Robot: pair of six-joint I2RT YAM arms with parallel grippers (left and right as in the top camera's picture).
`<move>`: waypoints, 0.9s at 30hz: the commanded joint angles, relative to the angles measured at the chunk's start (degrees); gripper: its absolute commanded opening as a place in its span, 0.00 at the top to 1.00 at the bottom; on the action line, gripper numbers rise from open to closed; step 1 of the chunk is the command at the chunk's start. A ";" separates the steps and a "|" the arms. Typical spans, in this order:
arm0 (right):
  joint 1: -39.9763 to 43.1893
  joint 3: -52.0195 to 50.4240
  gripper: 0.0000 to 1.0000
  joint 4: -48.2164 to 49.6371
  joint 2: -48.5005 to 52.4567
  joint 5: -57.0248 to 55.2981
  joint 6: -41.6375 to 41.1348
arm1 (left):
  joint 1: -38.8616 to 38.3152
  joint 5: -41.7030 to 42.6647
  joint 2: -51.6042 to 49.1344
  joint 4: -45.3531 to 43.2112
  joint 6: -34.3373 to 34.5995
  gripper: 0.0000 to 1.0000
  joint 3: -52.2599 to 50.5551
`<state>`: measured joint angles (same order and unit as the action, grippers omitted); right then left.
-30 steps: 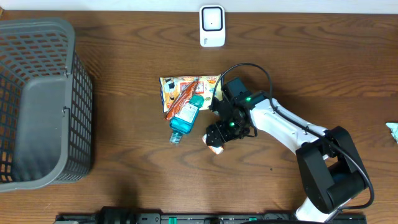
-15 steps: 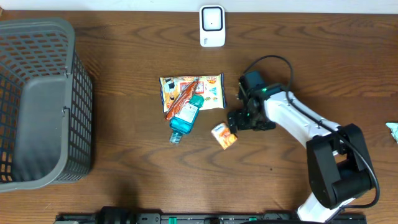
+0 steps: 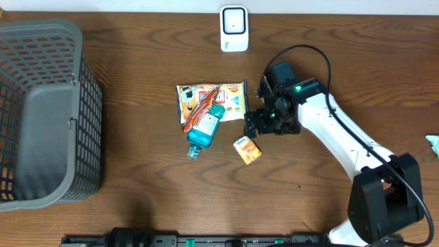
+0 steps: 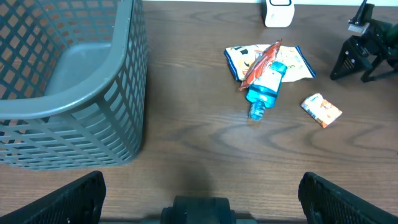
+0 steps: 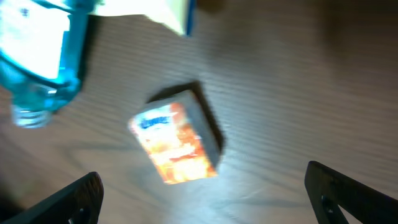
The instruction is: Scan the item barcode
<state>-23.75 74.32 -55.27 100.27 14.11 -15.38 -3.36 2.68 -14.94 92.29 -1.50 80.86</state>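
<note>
A grey mesh basket (image 3: 41, 110) is set at the left end of the table (image 3: 137, 199), cut off by the frame edge; through its open top only its solid grey floor is seen. A blue bottle (image 3: 202, 132) of blue liquid is laid on its side, its upper end resting on a printed snack packet (image 3: 209, 98), with a red wrapper (image 3: 200, 108) draped across both. The small orange box (image 3: 247, 150) lies on the wood just right of the bottle and near the right gripper (image 3: 252, 127), whose jaws are spread wide with nothing between them. The left gripper (image 4: 199, 186) is likewise spread wide and bare. The white scanner (image 3: 234, 29) stands well apart at the far edge. The right wrist view is blurred, so no barcode can be made out on the box, and the bottle is cropped there. A pale object (image 3: 433, 145) is cut off at the right edge.
</note>
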 commanded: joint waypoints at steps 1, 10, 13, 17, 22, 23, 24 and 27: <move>-0.63 -0.72 0.01 -0.24 0.11 4.46 -7.91 | 0.28 0.28 -0.24 4.33 0.07 0.01 -0.11; -1.22 -9.51 0.34 1.90 0.15 5.55 -37.40 | 0.28 0.28 -0.24 4.33 0.07 0.01 -0.11; -1.38 -12.61 0.34 6.32 0.15 5.55 -41.92 | 0.28 0.28 -0.24 4.33 0.07 0.01 -0.11; -1.60 -16.52 0.35 13.25 0.15 5.60 -44.41 | 0.28 0.28 -0.24 4.33 0.07 0.01 -0.11; -1.60 -18.05 0.37 18.14 0.15 5.95 -45.90 | 0.28 0.28 -0.24 4.33 0.07 0.01 -0.11; -1.60 -18.05 0.36 18.78 0.15 5.95 -45.90 | 0.28 0.28 -0.24 4.33 0.07 0.01 -0.11; -1.60 -18.05 0.34 19.12 0.15 5.95 -45.90 | 0.28 0.28 -0.24 4.33 0.07 0.01 -0.11; -1.73 -18.38 0.33 20.20 0.15 5.70 -45.90 | 0.28 0.28 -0.24 4.33 0.07 0.01 -0.11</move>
<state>-24.84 56.42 -35.46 100.40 19.77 -59.75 -3.38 2.68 -14.94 92.31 -1.50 80.88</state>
